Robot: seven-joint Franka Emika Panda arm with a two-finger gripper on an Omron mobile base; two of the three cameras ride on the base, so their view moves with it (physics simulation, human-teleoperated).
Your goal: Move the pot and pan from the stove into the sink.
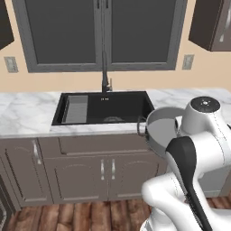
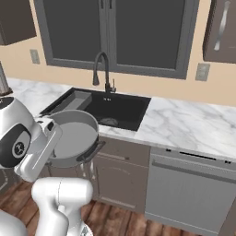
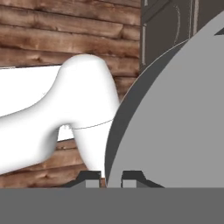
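Arm (image 1: 198, 135): glossy white rounded shells, bulbous links. Dark grey joint inlay, teardrop-shaped, tapering to narrow stripe. Round dark cap with small centre mark on joint end. Pincer (image 3: 110, 178): two small dark fingertips with paler grey inner faces.

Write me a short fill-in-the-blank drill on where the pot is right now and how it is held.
1. The gripper is shut on the rim of the ____.
2. The pot hangs in front of the cabinets, not yet inside the ____.
3. Behind the sink rises a tall dark ____.
4. The floor under the pot is made of ____.

Missing words: pot; sink; faucet; wood
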